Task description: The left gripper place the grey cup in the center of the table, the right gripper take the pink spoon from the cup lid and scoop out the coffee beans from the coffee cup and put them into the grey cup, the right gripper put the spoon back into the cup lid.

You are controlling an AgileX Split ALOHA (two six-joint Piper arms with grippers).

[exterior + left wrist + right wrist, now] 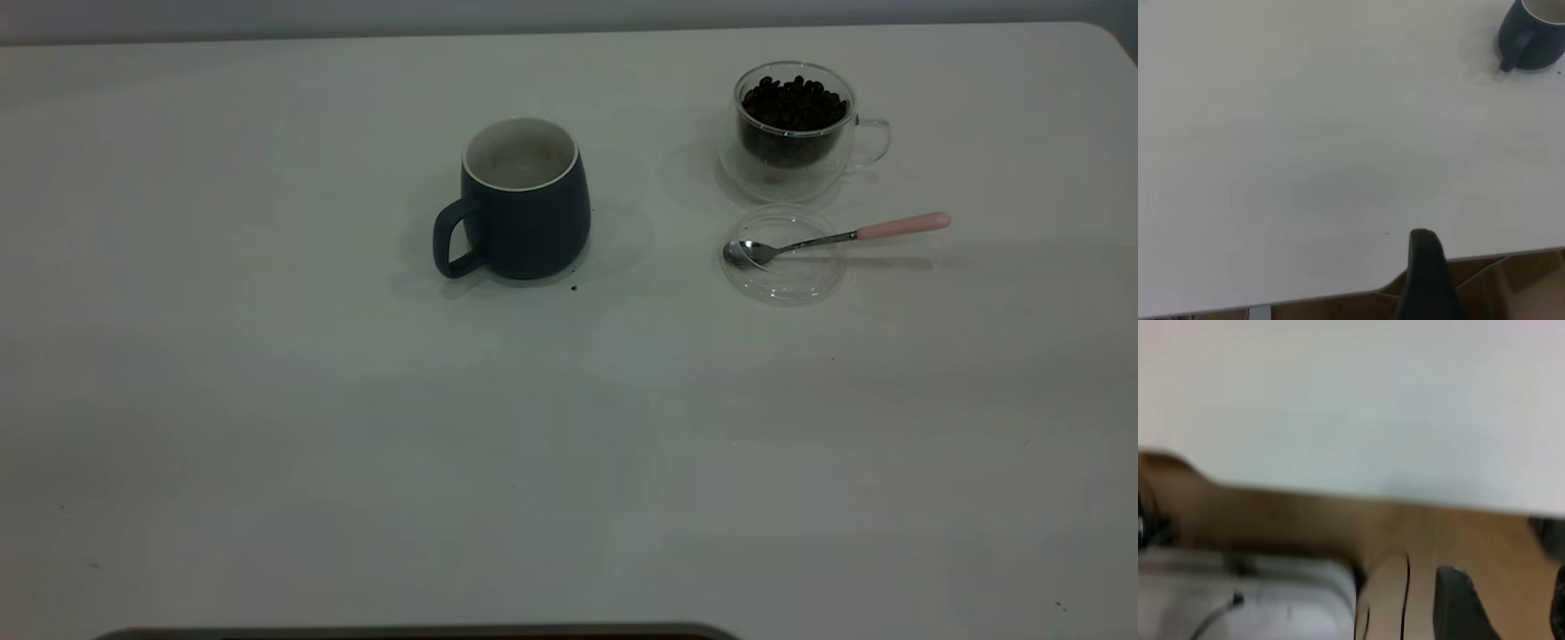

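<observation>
The grey cup (524, 204) stands upright near the table's middle, handle toward the front left; its pale inside shows no beans. The glass coffee cup (794, 129), full of coffee beans, stands at the back right. In front of it lies the clear cup lid (782, 256), with the pink spoon (836, 237) resting bowl-down in it and its handle pointing right. Neither arm shows in the exterior view. My left gripper (1501, 267) hangs open and empty over the table's edge, far from the grey cup (1535, 33). My right gripper (1509, 587) is half open, off the table.
A dark crumb (573, 287) lies by the grey cup's base. The white table (267, 400) has wide bare room at the front and left. Beyond its edge the right wrist view shows a brown floor and a grey box (1245, 600) with cables.
</observation>
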